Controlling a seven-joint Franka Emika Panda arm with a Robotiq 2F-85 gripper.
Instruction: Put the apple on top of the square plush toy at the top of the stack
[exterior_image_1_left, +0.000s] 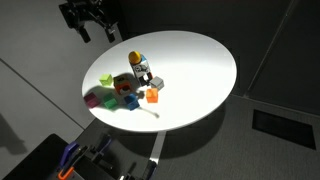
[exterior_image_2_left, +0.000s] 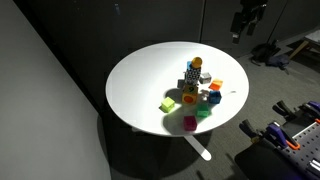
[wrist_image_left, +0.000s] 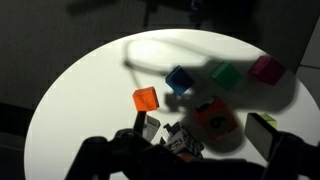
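The apple is a small yellow-orange ball resting on top of the stack near the middle of the round white table. It also shows in an exterior view, on the square plush toy with black-and-white marked pieces below. My gripper hangs high above the table, open and empty; it also shows in an exterior view. In the wrist view the fingers are dark shapes at the bottom edge, with the marked stack just above them.
Loose cubes lie around the stack: orange, blue, green, magenta, a red-orange marked one and a yellow-green one. The far half of the table is bare.
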